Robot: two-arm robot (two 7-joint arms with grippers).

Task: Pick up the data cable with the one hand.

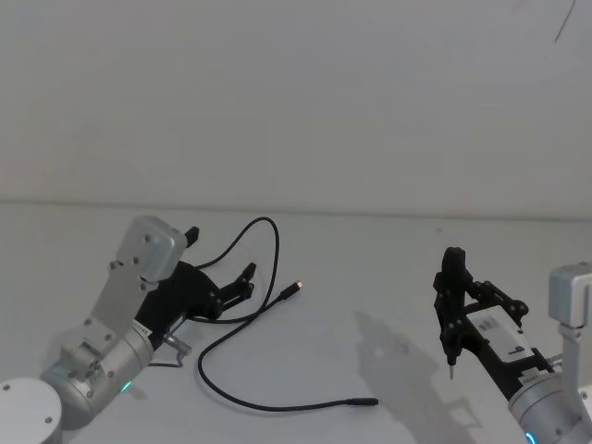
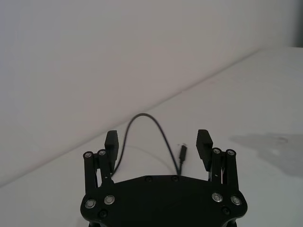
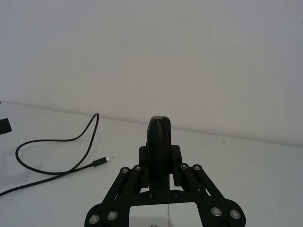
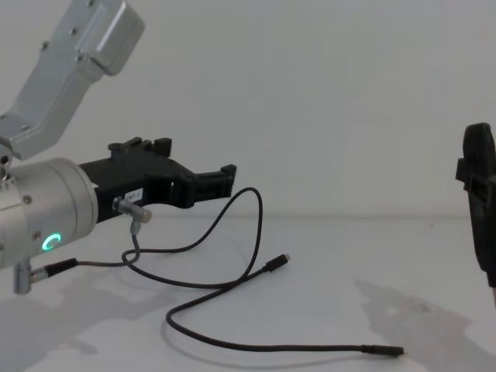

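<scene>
White surface [image 1: 370, 264] beneath a blank wall. The left hand [image 2: 157, 138] hovers low, released and empty. The left wrist view shows the data cable [image 2: 142, 115] arching between its fingers; the head view shows the remainder curled frontward. Right hand [image 3: 160, 120] is raised and clenched, its white label [image 1: 499, 335] unreadable.

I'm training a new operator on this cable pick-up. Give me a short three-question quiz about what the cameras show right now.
1. True or false: the left gripper is shut on the data cable.
2. Which gripper has its fingers closed together? A) left gripper B) right gripper
3. Fill in: the data cable lies on the white ____.
Key: 1 false, it is open; 2 B; 3 table.
</scene>
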